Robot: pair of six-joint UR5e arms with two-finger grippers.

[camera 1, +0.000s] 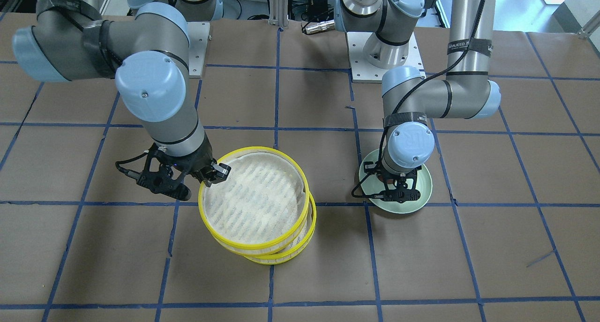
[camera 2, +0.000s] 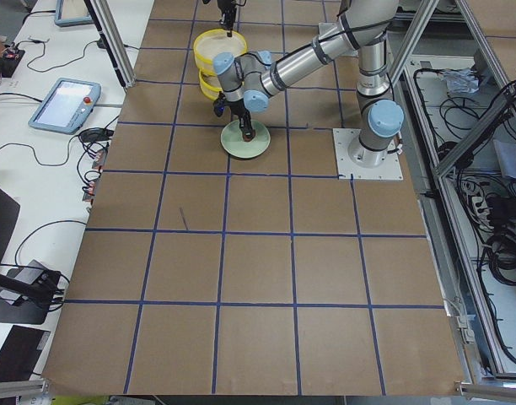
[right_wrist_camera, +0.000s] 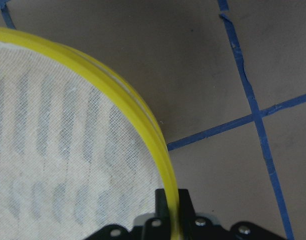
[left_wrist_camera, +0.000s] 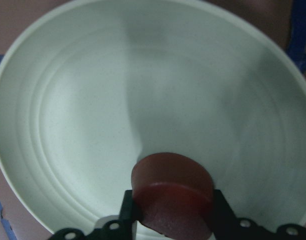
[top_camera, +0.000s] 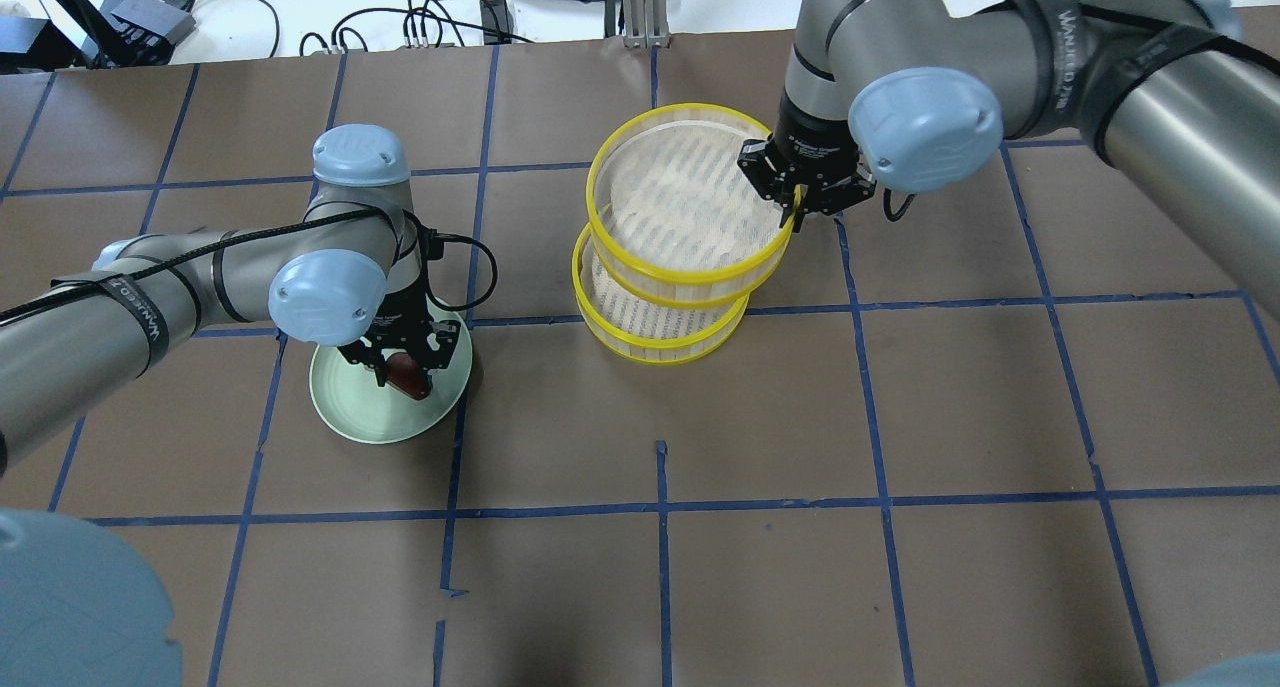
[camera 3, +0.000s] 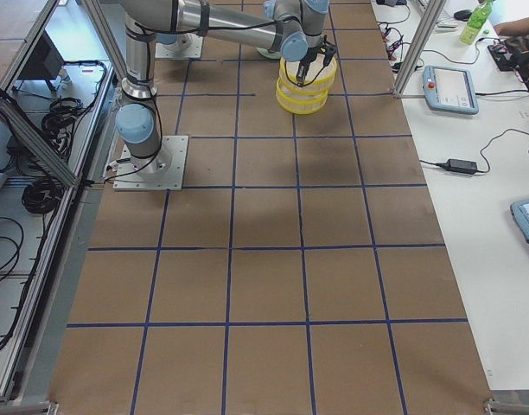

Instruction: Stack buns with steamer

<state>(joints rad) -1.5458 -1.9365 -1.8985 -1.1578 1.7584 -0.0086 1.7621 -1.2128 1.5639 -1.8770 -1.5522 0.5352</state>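
A reddish-brown bun (left_wrist_camera: 172, 192) sits between my left gripper's (top_camera: 405, 375) closing fingers on the pale green plate (top_camera: 350, 412); the plate also shows in the front view (camera 1: 424, 190). My right gripper (top_camera: 797, 199) is shut on the rim of the upper yellow steamer tray (top_camera: 685, 202), which is tilted and offset above the lower yellow tray (top_camera: 660, 332). The wrist view shows the yellow rim (right_wrist_camera: 143, 120) pinched between the fingers. The white bun is not visible in any view.
The brown table cover has a grid of blue tape lines (top_camera: 660, 512). Cables and a control box lie beyond the table's far edge (top_camera: 440, 17). The left arm base plate (camera 1: 389, 64) sits near the plate.
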